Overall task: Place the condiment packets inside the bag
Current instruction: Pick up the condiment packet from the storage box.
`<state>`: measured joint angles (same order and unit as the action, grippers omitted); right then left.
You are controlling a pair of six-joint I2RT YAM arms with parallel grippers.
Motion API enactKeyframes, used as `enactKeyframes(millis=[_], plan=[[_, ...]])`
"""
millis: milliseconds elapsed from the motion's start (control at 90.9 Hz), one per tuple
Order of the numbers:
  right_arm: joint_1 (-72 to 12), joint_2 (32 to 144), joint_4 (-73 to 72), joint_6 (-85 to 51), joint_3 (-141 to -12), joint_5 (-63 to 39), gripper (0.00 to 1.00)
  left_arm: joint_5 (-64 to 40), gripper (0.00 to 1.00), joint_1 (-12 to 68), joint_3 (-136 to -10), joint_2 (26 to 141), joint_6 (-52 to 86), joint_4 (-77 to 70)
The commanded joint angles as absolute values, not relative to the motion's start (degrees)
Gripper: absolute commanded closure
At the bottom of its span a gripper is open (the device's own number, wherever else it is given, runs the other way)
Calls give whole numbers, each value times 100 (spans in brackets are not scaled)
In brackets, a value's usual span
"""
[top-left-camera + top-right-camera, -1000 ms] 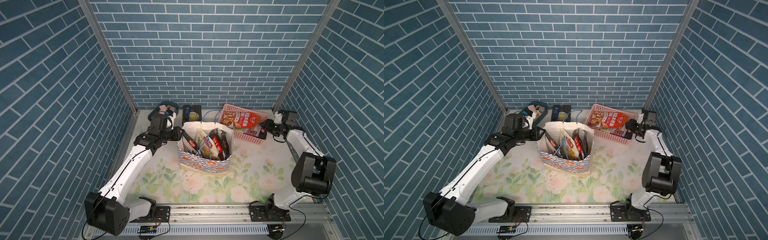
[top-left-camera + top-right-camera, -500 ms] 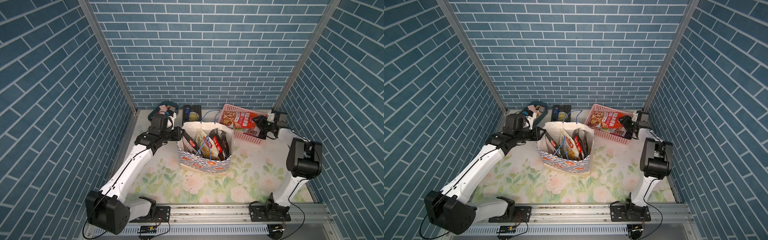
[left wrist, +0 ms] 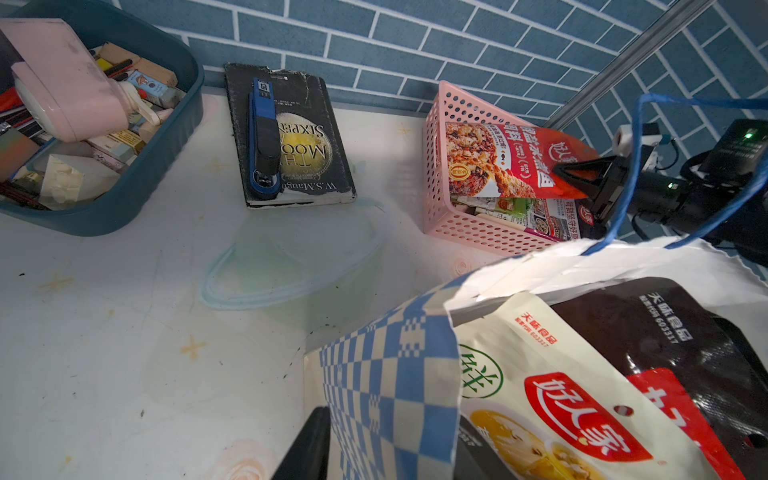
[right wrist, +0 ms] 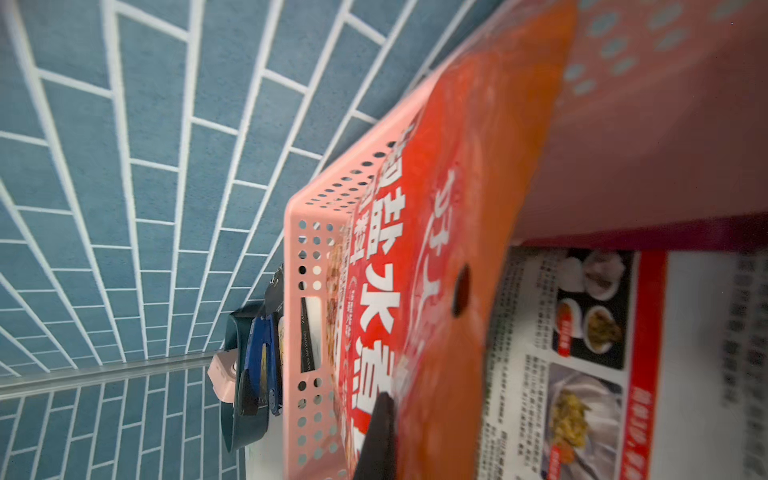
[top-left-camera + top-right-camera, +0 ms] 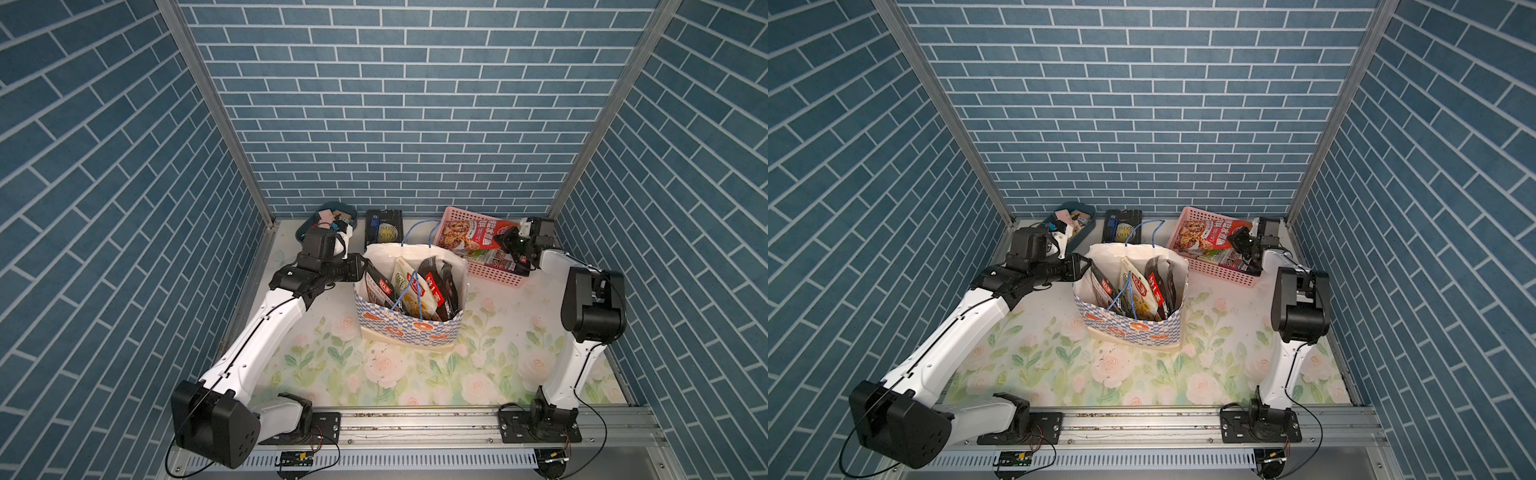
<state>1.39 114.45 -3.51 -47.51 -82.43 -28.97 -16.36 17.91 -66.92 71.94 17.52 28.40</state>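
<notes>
- Now the bag (image 5: 409, 328) stands upright and open on the table.
- Inside the bag, several packets (image 5: 415, 286) stand on edge: black, red and one pale.
- At the bag's left rim, the left gripper (image 5: 362, 266) pinches the paper wall at a narrow gap; one finger (image 3: 307, 444) shows outside the wall.
- Behind the bag, to its right, sits the basket (image 5: 494, 276).
- A red packet (image 5: 465, 239) lies tilted on top of other printed packets in it.
- Right gripper (image 5: 502, 242) is clamped tight on the red packet's edge, the one farthest from the bag.
</notes>
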Motion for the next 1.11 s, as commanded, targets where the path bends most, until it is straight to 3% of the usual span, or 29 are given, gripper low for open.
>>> enactKeyframes(millis=[0,264,484,715,1100], plan=[[20,11094,209,-3747,-9114,-2524,100,-1600,60,1802,-6678,7279,1694,2855],[-267,10705,1265,-2462,-10329,-2623,100,-1615,60,1802,-6649,7276,1702,2795],[-697,9758,1847,-1515,-10694,-2616,100,-1636,60,1802,-6653,7234,1682,2749],[-1556,8832,2550,-547,-11354,-2791,100,-1748,60,1802,-6577,7182,1718,2601],[-3164,8153,1530,-588,-11504,-4210,100,-1784,60,1802,-6491,7156,1811,2520]])
